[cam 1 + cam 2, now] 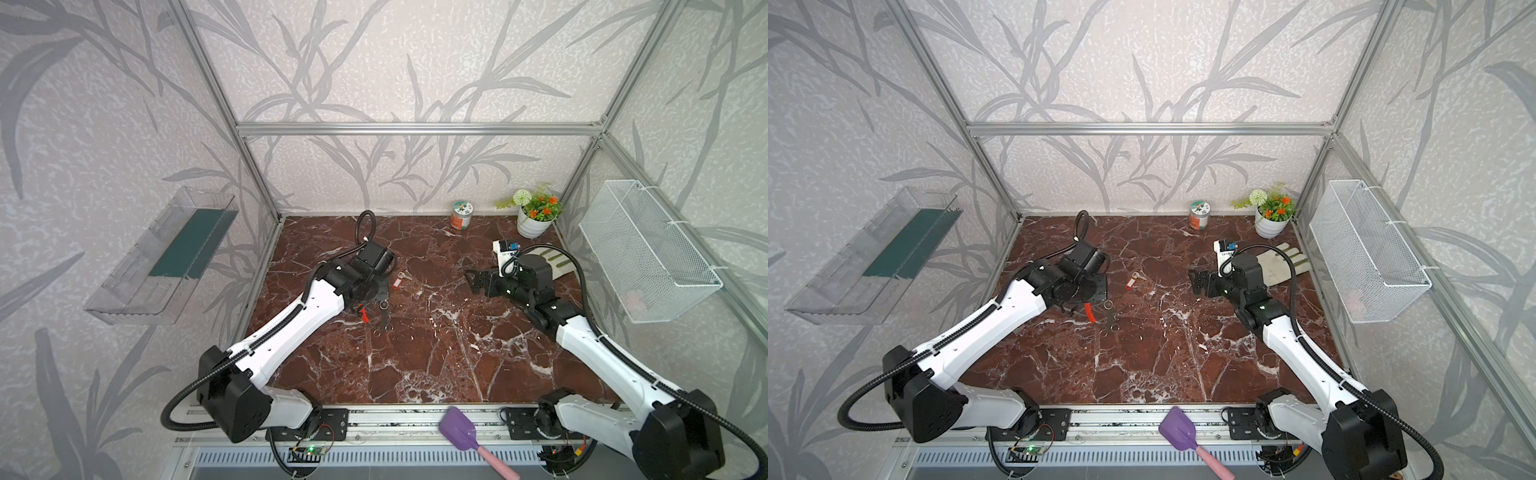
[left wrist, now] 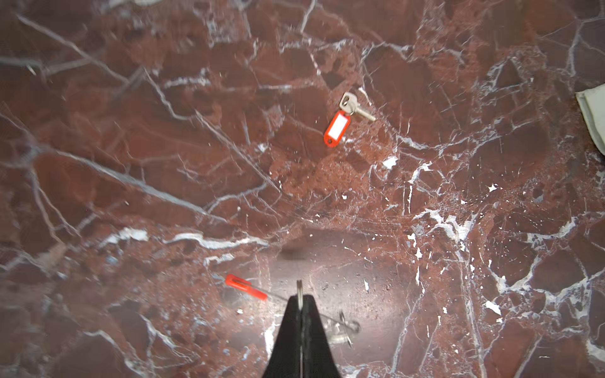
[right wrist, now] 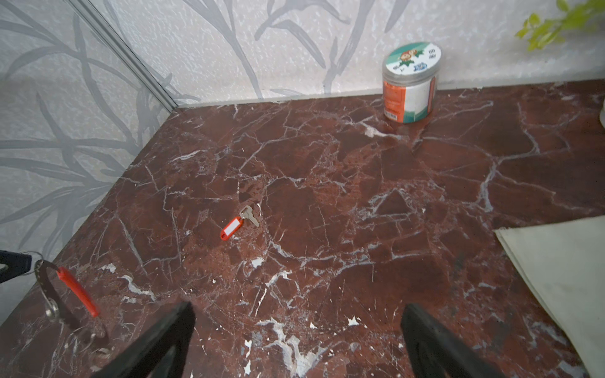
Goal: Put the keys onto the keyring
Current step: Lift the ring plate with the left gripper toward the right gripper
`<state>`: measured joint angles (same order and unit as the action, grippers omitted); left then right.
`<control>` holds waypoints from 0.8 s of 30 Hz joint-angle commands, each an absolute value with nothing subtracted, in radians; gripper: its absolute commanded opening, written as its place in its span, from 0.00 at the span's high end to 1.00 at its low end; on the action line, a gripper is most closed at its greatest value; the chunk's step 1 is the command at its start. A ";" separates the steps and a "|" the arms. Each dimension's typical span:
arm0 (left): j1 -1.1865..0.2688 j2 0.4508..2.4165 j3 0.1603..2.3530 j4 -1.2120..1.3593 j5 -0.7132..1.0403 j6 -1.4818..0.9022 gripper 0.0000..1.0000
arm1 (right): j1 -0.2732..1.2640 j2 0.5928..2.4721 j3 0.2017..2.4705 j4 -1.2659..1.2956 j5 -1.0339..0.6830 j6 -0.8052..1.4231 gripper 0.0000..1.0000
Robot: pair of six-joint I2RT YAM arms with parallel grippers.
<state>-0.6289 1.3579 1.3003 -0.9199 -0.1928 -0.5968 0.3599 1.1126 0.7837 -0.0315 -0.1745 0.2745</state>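
Two labels worth checking: the white face of the keys (image 2: pixel 337 128) tag looks blank to me, and the jar (image 3: pixel 411 85) at the back wall carries a teal lid graphic and orange side print too small to read. The keys (image 1: pixel 398 279) lie flat on the counter (image 1: pixel 436 353) between the arms, nearer the left one. In both top views the tag's long axis runs near-to-far with a slight lean, ring end toward the back wall, and the metal key blade angles off to the right. Left gripper (image 2: pixel 300 297) fingers are pinched together on a small metal ring of the keyring (image 3: pixel 78 293), which hangs from them with its lower end on the counter and its red section facing away from the right arm. In the top views the left wrist hides those fingers and part of the hoop (image 1: pixel 1109 318). Right gripper (image 3: pixel 298 307) fingers are spread wide and hold nothing. The glove (image 1: pixel 1279 266) is cut off in both wrist views.
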 commanded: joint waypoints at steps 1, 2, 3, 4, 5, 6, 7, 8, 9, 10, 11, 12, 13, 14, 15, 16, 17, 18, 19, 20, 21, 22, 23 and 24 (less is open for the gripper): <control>-0.631 1.311 1.326 -0.871 -0.300 -0.395 1.00 | 0.407 1.119 0.882 -0.102 -0.094 0.228 0.01; -0.630 1.297 1.327 -0.843 -0.286 -0.361 1.00 | 0.426 1.127 0.917 -0.138 -0.062 0.214 0.01; -0.629 1.281 1.327 -0.812 -0.273 -0.332 1.00 | 0.443 1.137 0.956 -0.176 -0.023 0.208 0.01; -0.630 1.270 1.324 -0.785 -0.265 -0.315 1.00 | 0.453 1.145 0.985 -0.197 -0.009 0.206 0.01; -0.629 1.255 1.322 -0.755 -0.258 -0.299 1.00 | 0.457 1.147 1.006 -0.204 -0.038 0.202 0.01; -0.626 1.246 1.323 -0.730 -0.239 -0.282 1.00 | 0.459 1.145 1.019 -0.194 -0.086 0.199 0.01; -0.623 1.241 1.327 -0.713 -0.217 -0.269 1.00 | 0.459 1.142 1.024 -0.177 -0.116 0.204 0.01; -0.620 1.240 1.336 -0.700 -0.198 -0.261 1.00 | 0.459 1.138 1.032 -0.159 -0.140 0.220 0.01; -0.615 1.241 1.350 -0.687 -0.166 -0.252 1.00 | 0.461 1.137 1.044 -0.148 -0.168 0.228 0.01; -0.607 1.244 1.367 -0.674 -0.119 -0.235 1.00 | 0.464 1.139 1.055 -0.143 -0.188 0.229 0.00; -0.602 1.250 1.386 -0.665 -0.078 -0.215 1.00 | 0.470 1.143 1.075 -0.145 -0.201 0.230 0.03; -0.599 1.256 1.403 -0.661 -0.051 -0.202 1.00 | 0.475 1.147 1.092 -0.146 -0.224 0.232 0.06; -0.595 1.264 1.423 -0.656 -0.019 -0.183 1.00 | 0.479 1.154 1.111 -0.147 -0.248 0.237 0.08; -0.589 1.273 1.440 -0.649 0.013 -0.166 1.00 | 0.487 1.161 1.134 -0.154 -0.268 0.239 0.11; -0.583 1.276 1.452 -0.640 0.038 -0.155 1.00 | 0.494 1.170 1.154 -0.163 -0.286 0.239 0.14; -0.575 1.280 1.461 -0.623 0.074 -0.149 1.00 | 0.502 1.183 1.177 -0.174 -0.304 0.243 0.16; -0.570 1.280 1.464 -0.600 0.109 -0.151 1.00 | 0.509 1.195 1.201 -0.181 -0.324 0.247 0.17; -0.564 1.277 1.464 -0.573 0.144 -0.159 1.00 | 0.515 1.206 1.222 -0.187 -0.336 0.255 0.19; -0.561 1.276 1.464 -0.549 0.176 -0.167 1.00 | 0.522 1.218 1.236 -0.185 -0.347 0.265 0.20; -0.559 1.277 1.466 -0.530 0.219 -0.171 1.00 | 0.528 1.228 1.247 -0.174 -0.364 0.281 0.21; -0.559 1.276 1.468 -0.520 0.249 -0.173 1.00 | 0.531 1.236 1.255 -0.159 -0.379 0.299 0.23; -0.558 1.276 1.470 -0.510 0.278 -0.177 1.00 | 0.537 1.248 1.270 -0.150 -0.391 0.317 0.26; -0.558 1.274 1.468 -0.501 0.299 -0.179 1.00 | 0.543 1.259 1.287 -0.149 -0.398 0.325 0.28; -0.557 1.272 1.462 -0.486 0.321 -0.185 1.00 | 0.555 1.274 1.317 -0.164 -0.399 0.331 0.29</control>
